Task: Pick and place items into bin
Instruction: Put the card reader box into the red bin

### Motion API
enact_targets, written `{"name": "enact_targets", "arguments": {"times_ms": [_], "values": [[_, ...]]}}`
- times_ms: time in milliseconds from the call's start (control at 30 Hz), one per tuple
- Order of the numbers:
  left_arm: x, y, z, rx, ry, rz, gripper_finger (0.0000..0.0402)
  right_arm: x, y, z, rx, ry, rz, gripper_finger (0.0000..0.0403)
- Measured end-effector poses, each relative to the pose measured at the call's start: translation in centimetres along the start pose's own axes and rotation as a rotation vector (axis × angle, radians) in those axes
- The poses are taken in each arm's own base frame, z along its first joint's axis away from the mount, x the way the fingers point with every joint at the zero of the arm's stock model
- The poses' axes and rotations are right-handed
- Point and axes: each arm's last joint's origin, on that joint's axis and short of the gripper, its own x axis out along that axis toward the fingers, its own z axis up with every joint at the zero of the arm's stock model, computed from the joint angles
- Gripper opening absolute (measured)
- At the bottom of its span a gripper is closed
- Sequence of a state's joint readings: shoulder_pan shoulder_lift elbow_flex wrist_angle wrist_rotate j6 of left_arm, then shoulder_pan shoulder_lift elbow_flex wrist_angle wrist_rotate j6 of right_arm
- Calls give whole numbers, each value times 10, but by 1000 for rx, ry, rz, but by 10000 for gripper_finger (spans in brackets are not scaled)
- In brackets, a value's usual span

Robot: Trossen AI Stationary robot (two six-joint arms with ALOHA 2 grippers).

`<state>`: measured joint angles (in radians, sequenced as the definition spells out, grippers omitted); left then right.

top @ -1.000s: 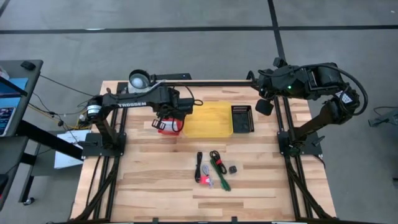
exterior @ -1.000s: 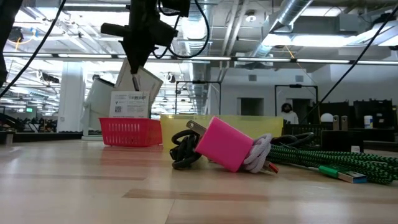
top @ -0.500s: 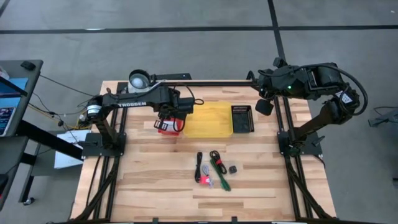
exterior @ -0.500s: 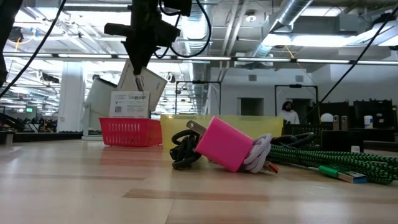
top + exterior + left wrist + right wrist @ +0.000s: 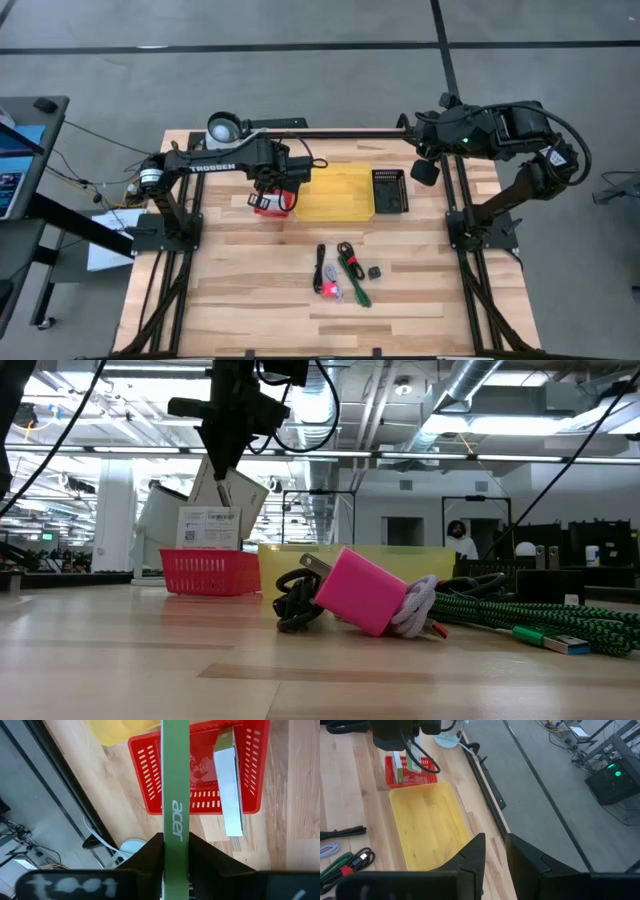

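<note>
My left gripper [image 5: 270, 183] hangs over the red basket [image 5: 268, 205], shut on a flat box with a green "acer" edge [image 5: 175, 780]; the low view shows the box's pale face [image 5: 243, 495]. A white labelled box [image 5: 230, 785] stands in the basket. The other items lie near the table's middle front: black cable [image 5: 319, 268], green cable [image 5: 352, 272], pink charger [image 5: 362, 592], tiny black cube [image 5: 375, 271]. My right gripper [image 5: 494, 851] waits high over the far right side, fingers slightly open, holding nothing. My left gripper pinches the flat box between its two fingers across the narrow green edge, at the upper end [image 5: 175, 847]. The fingers come from above, pointing down. The box hangs tilted below them over the red basket [image 5: 200, 800]. The white box hides its lower end in the low view.
A yellow bin [image 5: 336, 192] sits right of the red basket, and a black slotted tray [image 5: 390, 190] lies right of that. A lamp and a black bar lie along the far edge. Bare wood surrounds the item cluster.
My left gripper has shifted a little toward the table's right over the red basket, and the box it holds has tipped slightly more. For the last half second it has stayed still.
</note>
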<state>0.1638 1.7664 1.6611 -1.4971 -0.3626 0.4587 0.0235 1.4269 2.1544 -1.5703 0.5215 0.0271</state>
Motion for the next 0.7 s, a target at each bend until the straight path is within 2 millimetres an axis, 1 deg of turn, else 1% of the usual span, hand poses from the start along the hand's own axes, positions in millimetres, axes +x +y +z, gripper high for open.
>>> {"name": "enact_targets", "arguments": {"times_ms": [433,533,700], "values": [[0,0,0,-2,-4,1,67,0,0,0,0,0,0,71],[0,1,1,-5,-11,5,77,0,0,0,0,1,0,71],[0,1,2,-8,-18,8,106,0,0,0,0,1,0,71]]}}
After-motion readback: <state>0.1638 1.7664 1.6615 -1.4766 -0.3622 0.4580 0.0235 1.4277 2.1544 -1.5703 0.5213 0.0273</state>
